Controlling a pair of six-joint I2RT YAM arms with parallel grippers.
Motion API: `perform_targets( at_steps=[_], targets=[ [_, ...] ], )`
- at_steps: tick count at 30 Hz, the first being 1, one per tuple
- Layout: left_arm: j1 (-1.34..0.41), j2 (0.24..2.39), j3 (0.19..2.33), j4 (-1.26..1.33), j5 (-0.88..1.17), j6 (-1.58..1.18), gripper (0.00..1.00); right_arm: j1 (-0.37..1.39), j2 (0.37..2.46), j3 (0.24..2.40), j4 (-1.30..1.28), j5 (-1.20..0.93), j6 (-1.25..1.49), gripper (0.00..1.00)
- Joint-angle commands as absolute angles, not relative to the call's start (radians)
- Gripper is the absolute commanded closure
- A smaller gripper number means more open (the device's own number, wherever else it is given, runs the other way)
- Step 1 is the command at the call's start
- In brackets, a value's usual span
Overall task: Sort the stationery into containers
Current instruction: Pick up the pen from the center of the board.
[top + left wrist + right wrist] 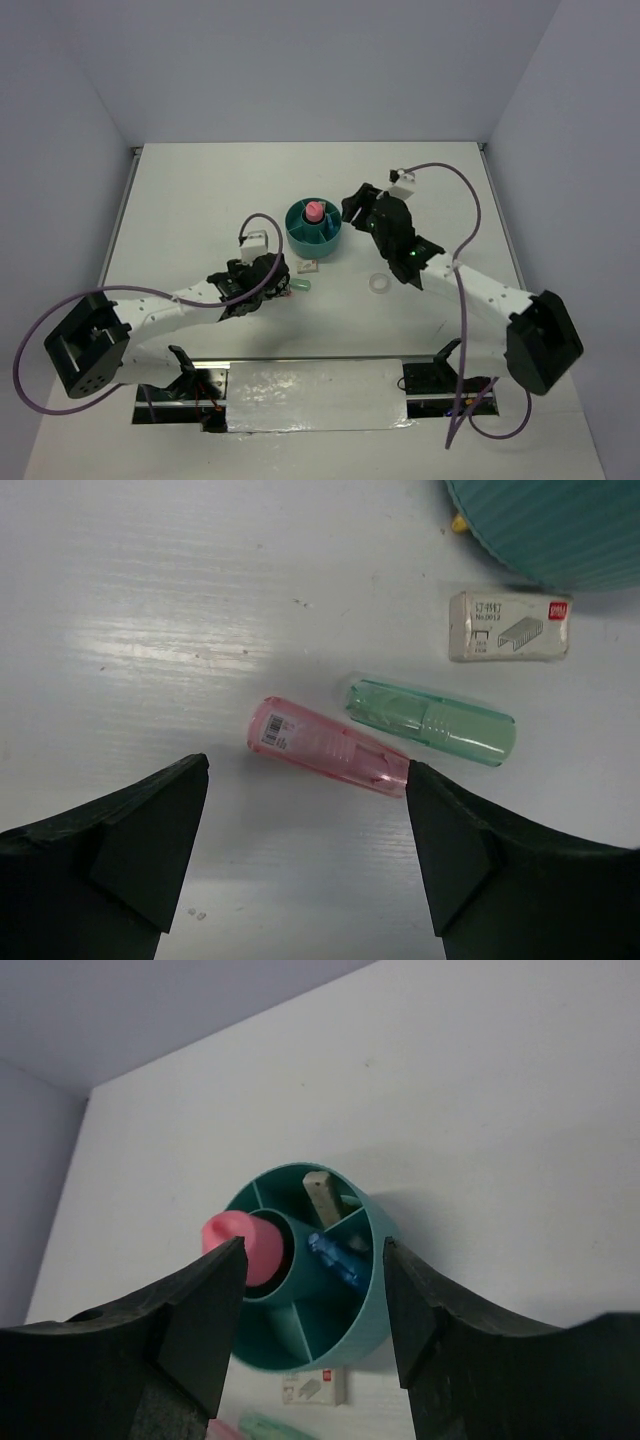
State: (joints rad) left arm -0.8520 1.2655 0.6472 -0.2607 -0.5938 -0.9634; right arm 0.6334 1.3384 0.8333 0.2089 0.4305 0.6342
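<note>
Between the left jaws — pink capsule (328, 745), green capsule (430, 723) beyond.

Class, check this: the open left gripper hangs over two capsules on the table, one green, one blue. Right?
No. The left wrist view shows a pink capsule, not a blue one, beside the green capsule below the open left gripper.

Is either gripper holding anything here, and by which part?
Nothing is held. The left gripper is open over the pink capsule lying on the table; the right gripper is open and empty near the teal organiser.
</note>
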Motion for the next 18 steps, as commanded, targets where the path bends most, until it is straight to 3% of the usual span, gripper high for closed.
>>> perform_targets(
  at_steps=[1,7,18],
  targets=[
    [-0.844,1.313,0.673,-0.163,-0.54,-0.812,0.07,0.641,1.188,0.764,0.242,0.387,0.588,0.35],
    [-0.835,1.4,0.722,-0.187,-0.534,-0.749,0.02,0.641,1.019,0.664,0.17,0.284,0.554,0.3],
    [-0.833,1.423,0.834,-0.601,-0.684,-1.47,0.06,0.641,0.893,0.572,0.094,0.239,0.522,0.26]
  ],
)
